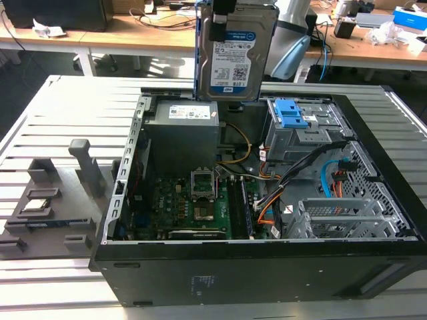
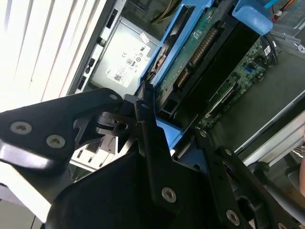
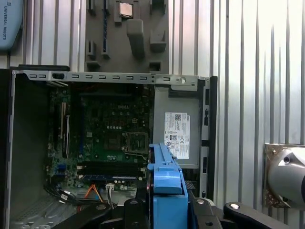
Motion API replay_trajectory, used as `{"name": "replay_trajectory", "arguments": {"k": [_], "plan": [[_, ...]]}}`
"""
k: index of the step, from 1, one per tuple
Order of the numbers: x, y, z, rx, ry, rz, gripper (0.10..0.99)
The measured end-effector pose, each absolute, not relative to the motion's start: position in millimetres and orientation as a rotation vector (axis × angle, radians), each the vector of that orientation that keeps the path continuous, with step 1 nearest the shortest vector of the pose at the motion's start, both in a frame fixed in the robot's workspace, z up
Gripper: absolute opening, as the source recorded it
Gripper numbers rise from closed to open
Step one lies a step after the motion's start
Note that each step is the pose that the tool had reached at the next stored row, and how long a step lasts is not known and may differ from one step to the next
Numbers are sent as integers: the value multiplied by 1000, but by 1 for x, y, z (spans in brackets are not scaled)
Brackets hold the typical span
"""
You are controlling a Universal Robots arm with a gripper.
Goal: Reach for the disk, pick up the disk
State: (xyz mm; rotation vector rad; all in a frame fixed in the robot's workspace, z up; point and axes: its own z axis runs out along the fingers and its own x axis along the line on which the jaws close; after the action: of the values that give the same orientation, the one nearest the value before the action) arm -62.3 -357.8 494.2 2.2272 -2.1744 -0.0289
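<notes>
On the slatted grey desk (image 1: 40,113) lies the open black computer case (image 1: 373,220), its green motherboard (image 1: 193,200) and grey power supply (image 1: 183,133) exposed, with a grey parts tray (image 1: 47,207) beside it on the exterior view's left. Above the case, lifted clear of it, the disk (image 1: 237,53) hangs upright, its white-and-blue label facing the exterior view. The tool (image 1: 223,20) is clamped on the disk's upper end, and in the second wrist view a black finger (image 2: 145,119) presses against its blue bracket (image 2: 164,131).
</notes>
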Motion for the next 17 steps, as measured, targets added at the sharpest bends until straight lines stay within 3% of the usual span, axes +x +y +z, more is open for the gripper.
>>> {"name": "replay_trajectory", "arguments": {"k": [17], "plan": [[-3,-356,494,2227,-2174,-29,365]]}}
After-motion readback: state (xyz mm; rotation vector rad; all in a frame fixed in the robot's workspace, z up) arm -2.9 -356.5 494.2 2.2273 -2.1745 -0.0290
